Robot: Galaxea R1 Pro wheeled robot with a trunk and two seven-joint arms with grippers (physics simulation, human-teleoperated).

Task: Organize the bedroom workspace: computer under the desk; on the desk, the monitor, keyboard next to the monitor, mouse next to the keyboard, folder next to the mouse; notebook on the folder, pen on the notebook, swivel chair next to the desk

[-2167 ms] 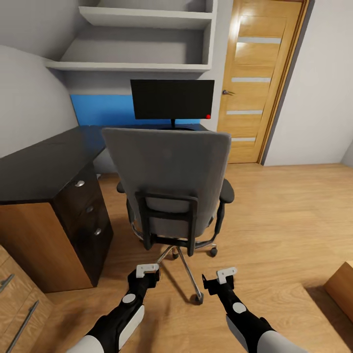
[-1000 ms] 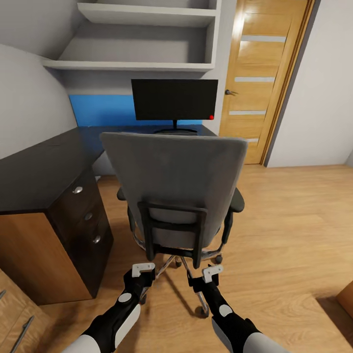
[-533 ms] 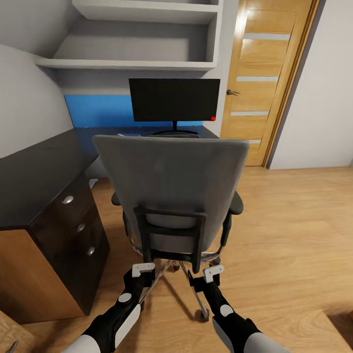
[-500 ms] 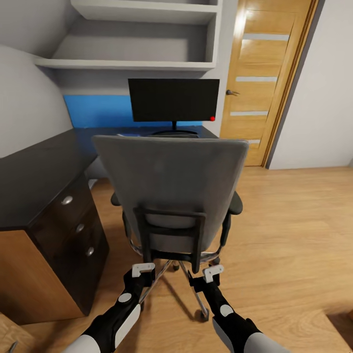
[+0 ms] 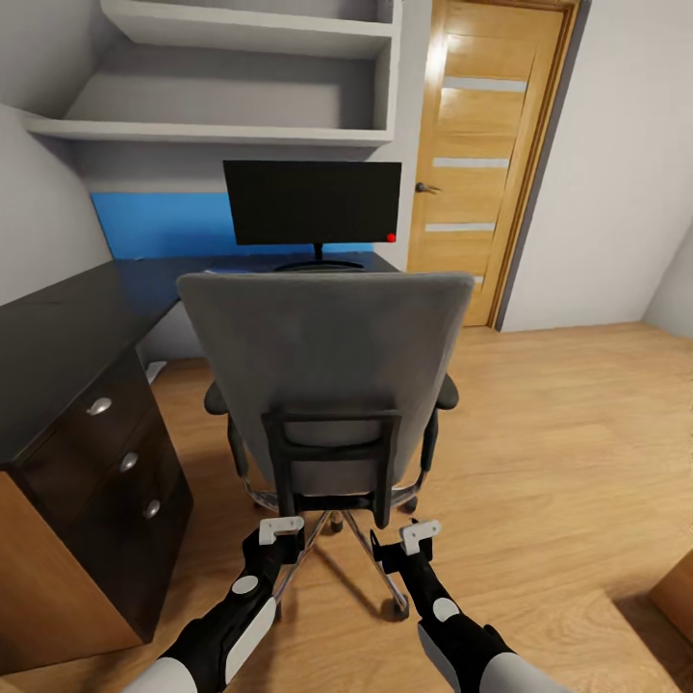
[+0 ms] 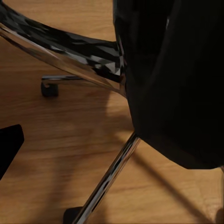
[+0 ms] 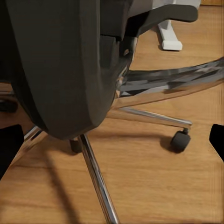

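Two black robot arms reach forward and low toward the back of a chair. The left hand (image 5: pixel 285 532) and right hand (image 5: pixel 416 535) press side by side against the chair's (image 5: pixel 322 366) back, pushing it along. Whether the left hand's fingers are spread cannot be told. In the right wrist view dark fingertips (image 7: pixel 9 145) sit at opposite edges of the picture, so that hand looks spread wide with nothing between.

The chair faces away, its tall grey back hiding the seat, so anything lying on the seat cannot be seen. Both wrist views look under it, at chrome legs (image 6: pixel 105 179) and black casters (image 7: pixel 179 140) on the wood floor (image 5: pixel 558 452).

To the left and beyond runs the black desk (image 5: pixel 58 332), with a drawer unit. The monitor (image 5: pixel 313 202) stands on its far part, before a blue wall panel.

The chair will likely roll easily on its casters and swivel if pushed off-centre. The stiff back frame, or both edges of the backrest, looks the steadiest place to hold.
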